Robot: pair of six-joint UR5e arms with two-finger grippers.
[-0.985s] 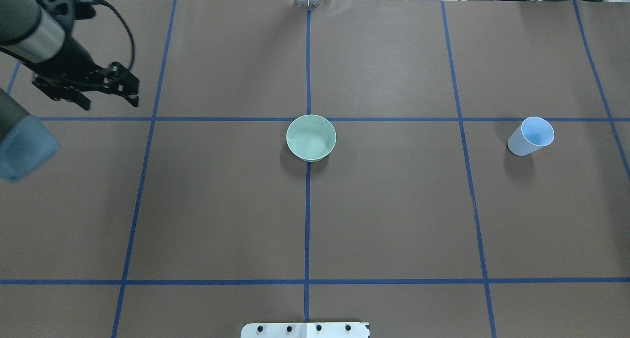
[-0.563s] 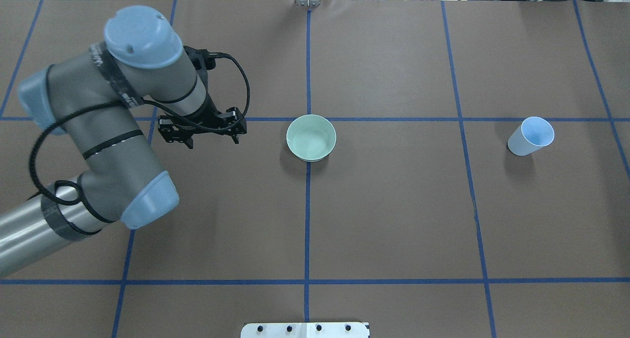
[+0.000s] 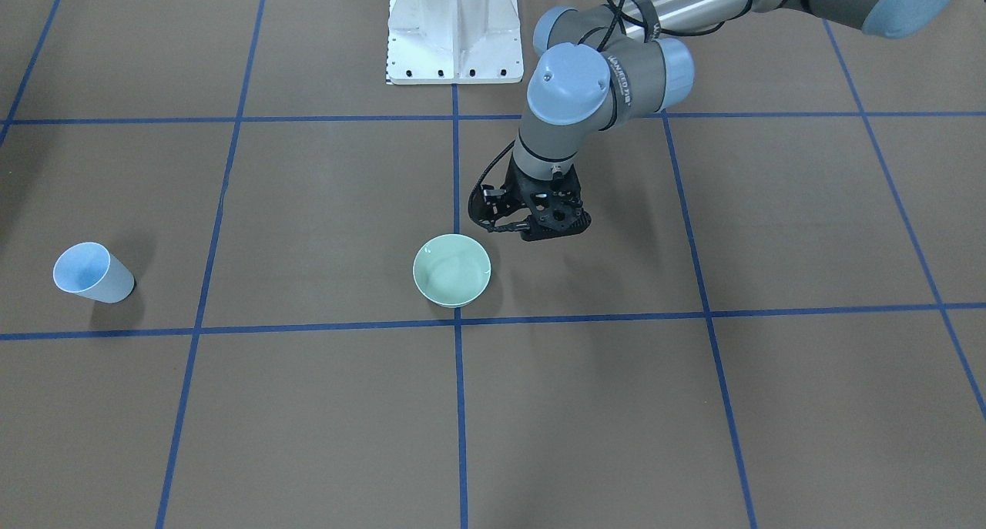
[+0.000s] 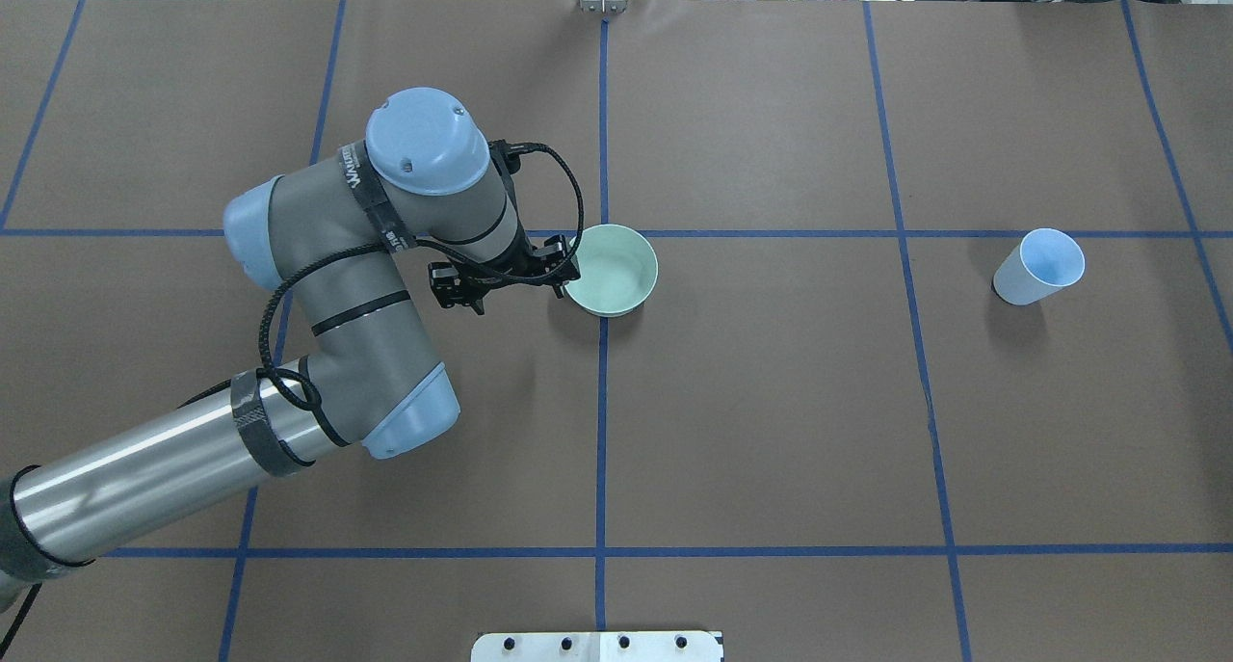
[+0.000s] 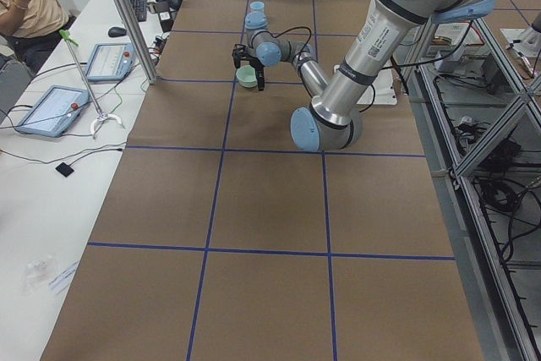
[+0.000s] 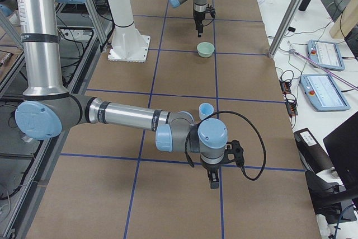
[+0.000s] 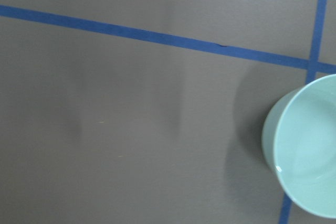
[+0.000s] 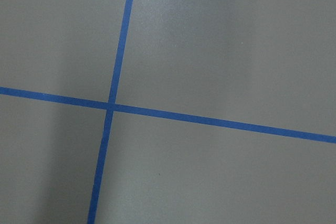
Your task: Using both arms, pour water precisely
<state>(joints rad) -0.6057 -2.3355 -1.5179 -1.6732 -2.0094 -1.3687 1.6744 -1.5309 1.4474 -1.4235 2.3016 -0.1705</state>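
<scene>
Brown table (image 4: pixel 771 431) | left pincer (image 4: pixel 505 284) spread beside bowl (image 4: pixel 611 269) | right pincer (image 6: pixel 214 182) state unclear

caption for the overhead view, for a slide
Left gripper open beside the green bowl; blue cup stands apart at right.

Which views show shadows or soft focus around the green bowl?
Overhead view: the bowl casts a soft dark shadow toward its near side. Left wrist view: the bowl's edge is slightly soft, with faint vertical shadow bands on the brown mat.
</scene>
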